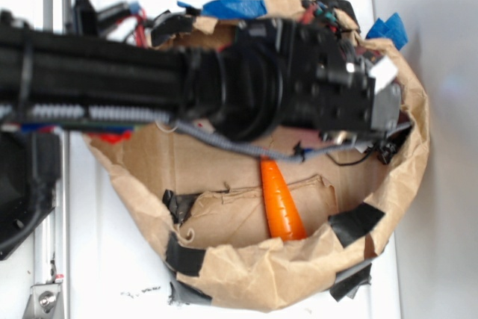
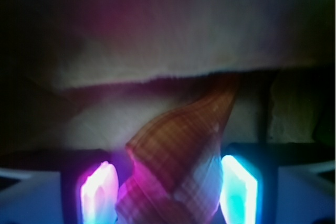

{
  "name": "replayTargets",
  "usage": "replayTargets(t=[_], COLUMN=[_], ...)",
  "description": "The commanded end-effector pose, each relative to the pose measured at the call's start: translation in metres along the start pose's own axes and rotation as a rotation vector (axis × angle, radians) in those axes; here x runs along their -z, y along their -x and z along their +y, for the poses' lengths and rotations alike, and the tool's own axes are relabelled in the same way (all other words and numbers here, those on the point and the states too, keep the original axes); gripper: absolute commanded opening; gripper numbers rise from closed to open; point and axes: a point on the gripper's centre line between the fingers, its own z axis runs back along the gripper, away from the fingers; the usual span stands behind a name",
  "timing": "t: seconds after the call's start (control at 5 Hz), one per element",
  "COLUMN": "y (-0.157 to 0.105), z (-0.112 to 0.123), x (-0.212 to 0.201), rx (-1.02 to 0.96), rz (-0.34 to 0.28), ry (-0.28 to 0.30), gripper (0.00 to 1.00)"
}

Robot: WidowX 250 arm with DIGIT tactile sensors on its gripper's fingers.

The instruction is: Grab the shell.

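Note:
The shell [image 2: 176, 156], tan-brown with ridged whorls, fills the space between my two glowing pads and tapers up to a thin point near a torn paper edge [image 2: 157, 77]. My gripper [image 2: 168, 187] is shut on it: the pink-lit left pad [image 2: 98, 192] and the cyan-lit right pad [image 2: 239, 187] both press its sides. In the exterior view the black arm and wrist [image 1: 328, 84] reach down into the brown paper basket [image 1: 246, 274]. They hide the shell and the fingertips there.
An orange carrot [image 1: 281, 203] lies on the basket floor just in front of the wrist. The crumpled paper wall rings the arm, patched with black tape [image 1: 355, 222] and blue tape [image 1: 235, 7]. Cables [image 1: 216, 140] hang under the arm.

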Motion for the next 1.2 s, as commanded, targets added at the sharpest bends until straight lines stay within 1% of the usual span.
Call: replayTargets(t=[0.0,0.2,0.4,0.8,1.0], y=[0.03,0.033,0.032,0.028,0.03], z=[0.03,0.04,0.049,0.054,0.053], x=[-0.073,-0.095,-0.128,-0.161,-0.161], rx=[0.088,0.17,0.211,0.228,0.234], rz=[0.276,0.354,0.395,0.282,0.272], ry=[-0.044,-0.038,0.021,0.125,0.131], gripper=[0.0,0.0,0.0,0.0,0.0])
